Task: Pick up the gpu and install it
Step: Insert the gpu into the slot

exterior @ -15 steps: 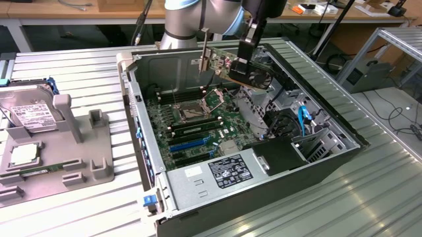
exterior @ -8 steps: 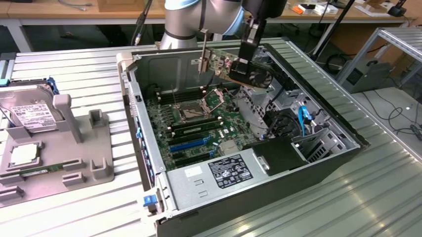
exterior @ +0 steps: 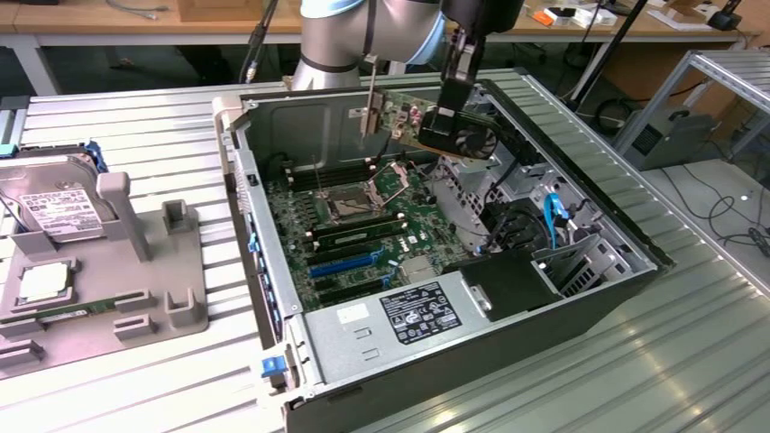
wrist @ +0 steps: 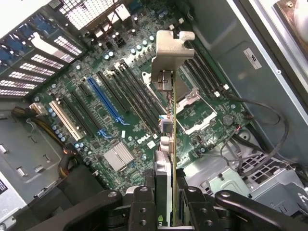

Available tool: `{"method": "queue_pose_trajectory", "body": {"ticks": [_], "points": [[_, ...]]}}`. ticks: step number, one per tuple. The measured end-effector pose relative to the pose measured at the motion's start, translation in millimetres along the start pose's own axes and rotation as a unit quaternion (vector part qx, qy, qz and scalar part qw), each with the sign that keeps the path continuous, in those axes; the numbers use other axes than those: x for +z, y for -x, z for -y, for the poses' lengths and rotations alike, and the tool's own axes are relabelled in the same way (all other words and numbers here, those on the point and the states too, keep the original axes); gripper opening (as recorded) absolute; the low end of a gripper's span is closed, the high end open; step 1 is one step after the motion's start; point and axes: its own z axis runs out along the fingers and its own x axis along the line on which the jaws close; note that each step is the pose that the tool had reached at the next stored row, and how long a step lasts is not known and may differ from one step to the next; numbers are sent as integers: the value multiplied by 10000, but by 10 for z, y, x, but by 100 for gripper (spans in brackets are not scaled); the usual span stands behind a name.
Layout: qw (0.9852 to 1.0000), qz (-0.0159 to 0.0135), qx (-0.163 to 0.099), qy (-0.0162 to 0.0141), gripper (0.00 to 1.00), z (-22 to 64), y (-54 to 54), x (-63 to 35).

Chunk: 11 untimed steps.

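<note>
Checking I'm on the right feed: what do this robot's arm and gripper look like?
The arm is a silver-grey tube with a pale blue joint cap. The gripper is matte black, with jointed linkage fingers pinned by round black bolts.

A hard drive [exterior: 54,206] leans in a grey holder [exterior: 180,302]

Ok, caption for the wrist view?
End effector holds the gpu edge-on over the motherboard in the open case.
</note>
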Motion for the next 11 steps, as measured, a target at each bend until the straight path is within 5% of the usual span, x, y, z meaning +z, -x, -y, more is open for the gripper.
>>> {"method": "queue_pose_trajectory", "body": {"ticks": [11], "points": [[9993, 5, -384, -3, 27, 0, 0, 0]]}}
